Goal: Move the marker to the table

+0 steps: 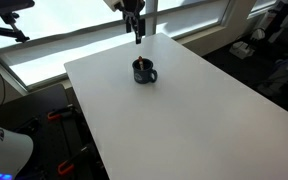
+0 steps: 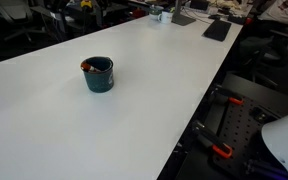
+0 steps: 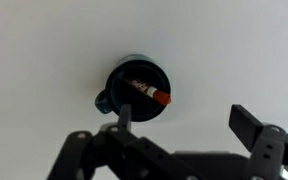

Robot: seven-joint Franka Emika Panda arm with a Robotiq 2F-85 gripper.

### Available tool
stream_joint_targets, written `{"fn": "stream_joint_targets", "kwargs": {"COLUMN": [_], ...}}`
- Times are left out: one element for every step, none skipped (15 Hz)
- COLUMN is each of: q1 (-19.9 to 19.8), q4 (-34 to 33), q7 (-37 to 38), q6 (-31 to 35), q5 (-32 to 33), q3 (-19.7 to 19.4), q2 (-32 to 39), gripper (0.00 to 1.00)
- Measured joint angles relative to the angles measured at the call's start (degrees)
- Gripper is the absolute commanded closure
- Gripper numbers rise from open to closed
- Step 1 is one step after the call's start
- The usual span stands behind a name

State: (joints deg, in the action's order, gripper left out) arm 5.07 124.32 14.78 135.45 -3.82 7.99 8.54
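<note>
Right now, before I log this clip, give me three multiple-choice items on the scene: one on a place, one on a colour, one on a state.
1. Where is the marker?
A) flat on the table
B) inside the mug
C) in the gripper

2. What colour is the mug?
A) dark navy
B) yellow
C) white

3. How is the gripper?
A) shut on the marker
B) shut on the mug's handle
C) open, holding nothing

Answers:
1 B: the wrist view shows the marker lying within the mug's rim.
2 A: the mug is dark against the white table in both exterior views.
3 C: the gripper's fingers stand wide apart with nothing between them.
</note>
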Motion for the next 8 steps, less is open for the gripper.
{"fn": "stream_joint_targets", "kwargs": {"q1": [0.0, -0.03, -0.08, -0.13, -0.14, -0.13, -0.1, -0.07], "q4": [-1.05, -2.25, -3.49, -4.81, -6.28, -7.95, -9.69, -11.5], "q7": [-0.1, -0.41, -1.12, -2.04, -3.15, -4.18, -4.76, -5.33], "q6": [0.0, -0.01, -0.04, -0.13, -0.57, -1.28, -2.2, -3.29], "q5": [-0.22, -0.69, -1.39, -2.26, -3.34, -4.22, -4.76, -5.2], "q3": [-0.21, -0.36, -0.47, -0.5, -0.5, -0.49, -0.43, -0.3], "q2": [1.29, 2.71, 4.18, 5.73, 7.4, 9.2, 11.0, 12.76], "gripper": [0.0, 0.0, 0.0, 0.0, 0.0, 0.0, 0.0, 0.0]}}
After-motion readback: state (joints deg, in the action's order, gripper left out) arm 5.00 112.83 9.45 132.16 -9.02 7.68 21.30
